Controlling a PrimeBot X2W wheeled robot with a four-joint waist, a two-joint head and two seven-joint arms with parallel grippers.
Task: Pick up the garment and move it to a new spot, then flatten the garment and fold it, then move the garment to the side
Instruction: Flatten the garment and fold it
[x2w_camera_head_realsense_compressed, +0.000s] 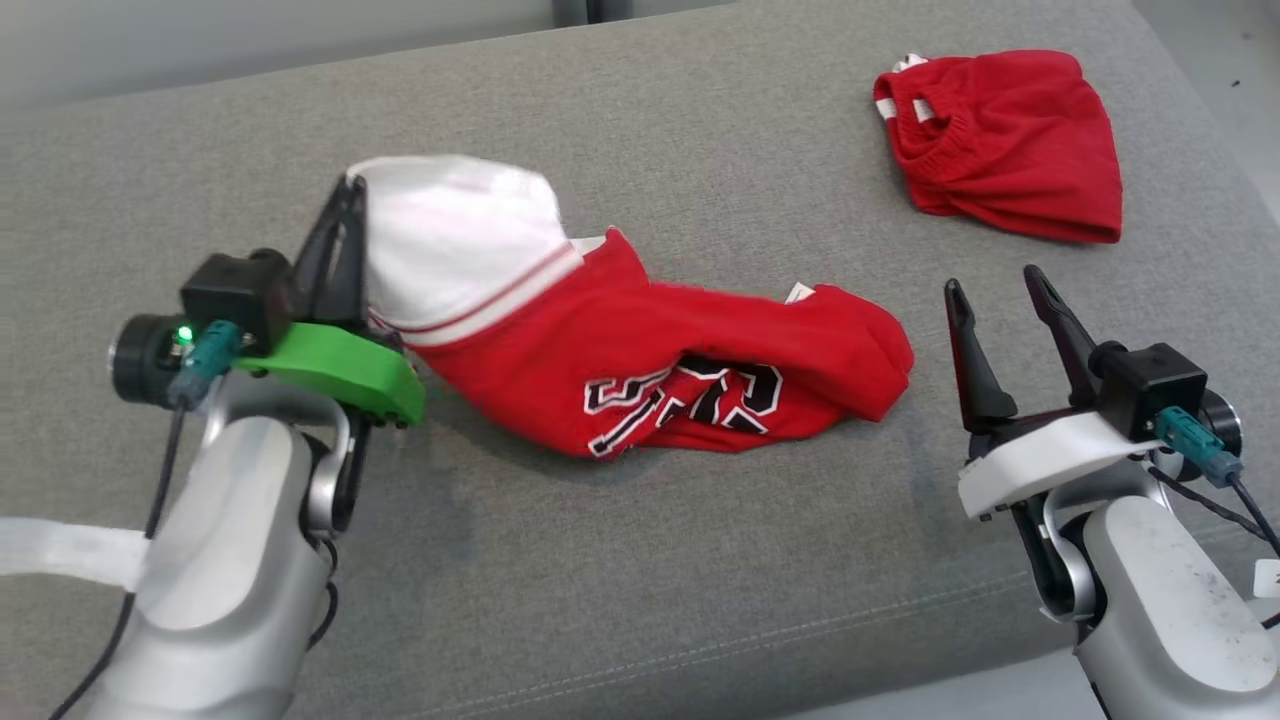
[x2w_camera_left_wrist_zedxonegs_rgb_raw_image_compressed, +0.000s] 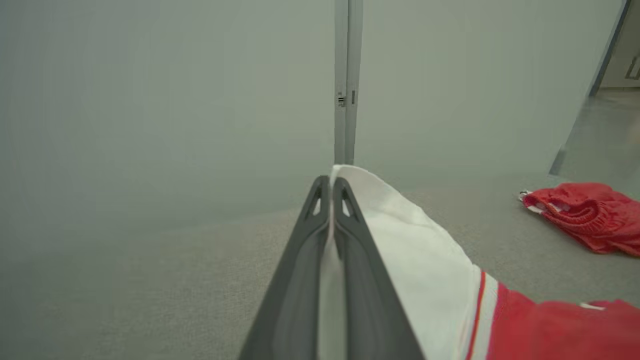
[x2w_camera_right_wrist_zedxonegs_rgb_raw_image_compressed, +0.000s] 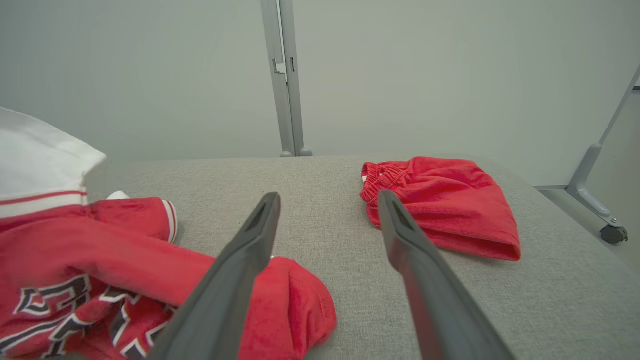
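Grey cushion (x2w_camera_head_realsense_compressed: 700, 120) bears the jersey (x2w_camera_head_realsense_compressed: 640, 350); red shorts (x2w_camera_head_realsense_compressed: 1010, 140) lie well apart.

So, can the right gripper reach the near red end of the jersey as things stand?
Probably yes. The right gripper is open and stands beside the red end of the jersey, with bare grey cushion between them. The left gripper is shut on its white part at the far end.
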